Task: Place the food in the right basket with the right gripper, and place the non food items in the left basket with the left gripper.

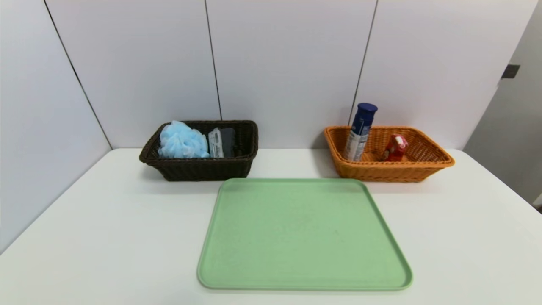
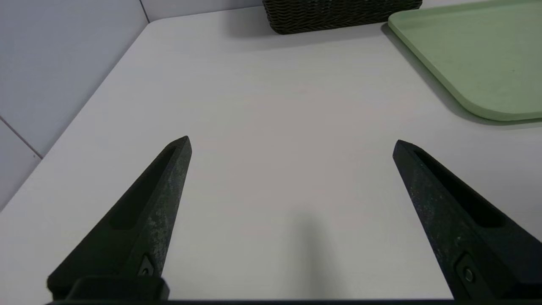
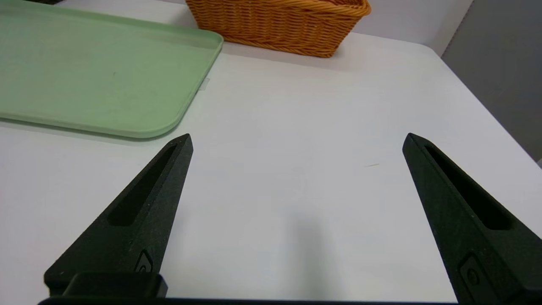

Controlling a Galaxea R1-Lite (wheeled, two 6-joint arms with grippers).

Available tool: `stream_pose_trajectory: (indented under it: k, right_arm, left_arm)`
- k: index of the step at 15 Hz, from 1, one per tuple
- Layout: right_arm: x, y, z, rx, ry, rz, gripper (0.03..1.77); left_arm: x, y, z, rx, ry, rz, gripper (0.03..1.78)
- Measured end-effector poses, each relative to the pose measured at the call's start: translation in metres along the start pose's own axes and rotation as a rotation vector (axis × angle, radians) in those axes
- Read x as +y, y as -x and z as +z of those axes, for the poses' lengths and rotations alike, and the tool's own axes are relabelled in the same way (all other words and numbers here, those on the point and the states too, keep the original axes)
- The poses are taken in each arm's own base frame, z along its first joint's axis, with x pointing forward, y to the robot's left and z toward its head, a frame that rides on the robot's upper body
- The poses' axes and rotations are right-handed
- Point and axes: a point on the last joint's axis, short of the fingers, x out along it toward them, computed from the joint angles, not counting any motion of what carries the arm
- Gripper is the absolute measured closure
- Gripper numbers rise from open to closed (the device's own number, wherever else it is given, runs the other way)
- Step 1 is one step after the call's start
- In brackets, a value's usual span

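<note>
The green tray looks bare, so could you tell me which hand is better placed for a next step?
Neither: the tray holds nothing; the dark basket and orange basket are filled. The left hand and right hand hover open and empty over the table.

The right gripper (image 3: 296,140) is held above the bare white tabletop (image 3: 296,127), its two black tapered fingers (image 3: 144,216) spread wide with nothing between them. Farther off, an orange woven wicker basket (image 3: 279,25) is seen, and to its left, apart from it, a flat pale green plastic tray (image 3: 93,76).
</note>
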Motion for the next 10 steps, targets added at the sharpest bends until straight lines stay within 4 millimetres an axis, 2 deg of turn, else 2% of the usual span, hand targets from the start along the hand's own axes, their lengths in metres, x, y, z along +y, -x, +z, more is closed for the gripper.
stream_pose_trajectory:
  k: [10]
  right_arm:
    - [-0.0006, 0.0, -0.0002, 0.003, -0.059, -0.029, 0.09]
  left_arm:
    - [0.0002, -0.0002, -0.0007, 0.003, 0.04, 0.012, 0.12]
